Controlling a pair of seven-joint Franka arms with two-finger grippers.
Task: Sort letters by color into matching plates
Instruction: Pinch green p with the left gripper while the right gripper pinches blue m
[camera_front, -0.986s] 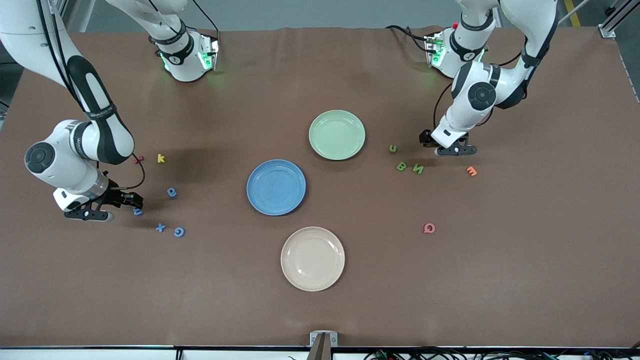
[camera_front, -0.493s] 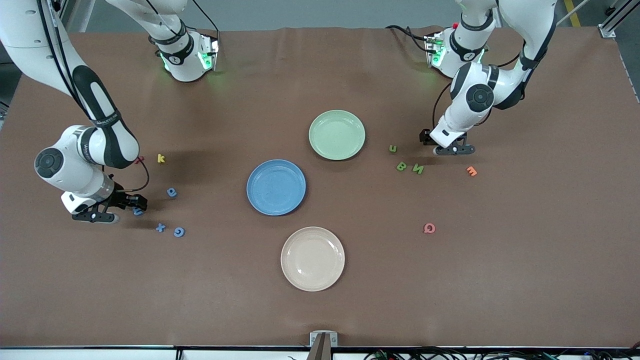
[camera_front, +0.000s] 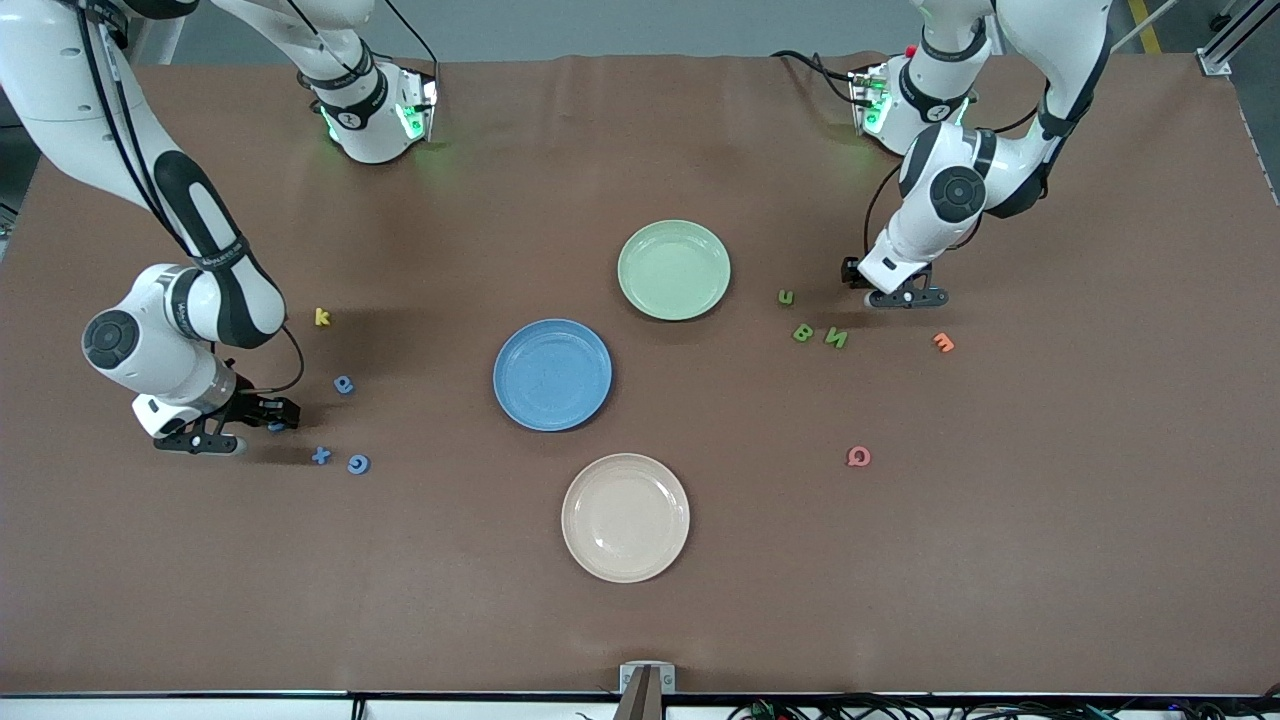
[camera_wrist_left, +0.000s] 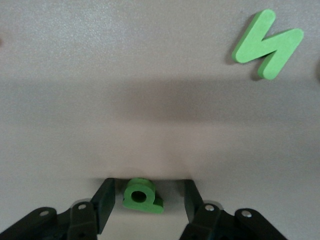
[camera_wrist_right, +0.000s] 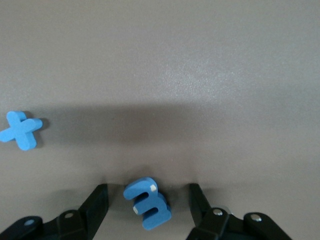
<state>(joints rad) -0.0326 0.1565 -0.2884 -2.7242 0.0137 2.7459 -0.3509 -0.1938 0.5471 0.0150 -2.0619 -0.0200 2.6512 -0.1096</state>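
Note:
A blue plate (camera_front: 552, 375) and a pale green plate (camera_front: 674, 270) lie empty mid-table. My right gripper (camera_front: 278, 418) (camera_wrist_right: 147, 192) is down at the table at the right arm's end, open, its fingers either side of a blue letter (camera_wrist_right: 148, 202) with gaps. More blue letters lie close by (camera_front: 344, 384) (camera_front: 320, 456) (camera_front: 358, 464), the x also in the right wrist view (camera_wrist_right: 20, 131). My left gripper (camera_front: 905, 298) (camera_wrist_left: 148, 192) is low at the left arm's end, open around a green letter (camera_wrist_left: 142, 196). Green letters u (camera_front: 786, 297), B (camera_front: 803, 333) and N (camera_front: 836, 339) (camera_wrist_left: 267, 44) lie beside it.
A cream plate (camera_front: 626, 517) sits nearer the front camera than the blue one. A yellow k (camera_front: 322, 317) lies by the right arm's forearm. An orange letter (camera_front: 943, 342) and a pink Q (camera_front: 858, 457) lie at the left arm's end.
My right gripper has come down to the table, and its fingers now straddle the blue letter. The left gripper has barely shifted.

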